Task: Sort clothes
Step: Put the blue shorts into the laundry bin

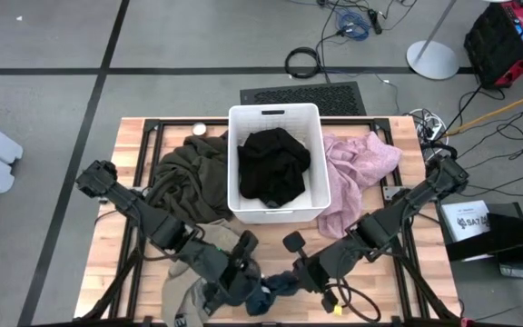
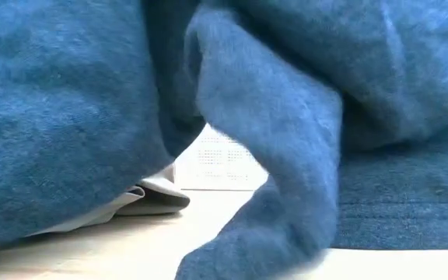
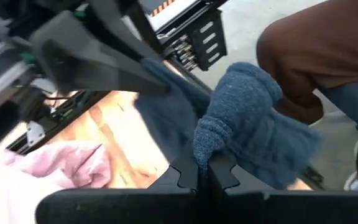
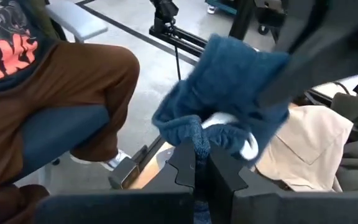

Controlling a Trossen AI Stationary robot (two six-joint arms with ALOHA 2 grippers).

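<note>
Starting at the left, the large dark olive garment lies crumpled on the wooden table, pressed against the left wall of the white bin. It looks untouched, waiting its turn. Nearer the front edge a beige garment spreads under the left arm, partly covered by it.

The left gripper is raised well above the table at the near edge, just left of centre, its fingers pressed together on a fold of the navy-teal garment. The fabric bunches up out of the pinch in a thick roll, so the hold looks firm.

In the middle, the bin already holds a black garment, heaped loosely inside, which I take as one item sorted.

The right gripper comes in from the other side, close to its partner, and its fingers are likewise closed on the same navy-teal piece. With both ends pinched, I'd guess the arms are lifting or stretching it between them at the table's front; it hangs right over the table-level camera.

To the right of the bin, the pale pink garment drapes across the table, touching the bin's right wall.

Beyond the front edge a seated person's leg in brown trousers shows, clear of the arms.
</note>
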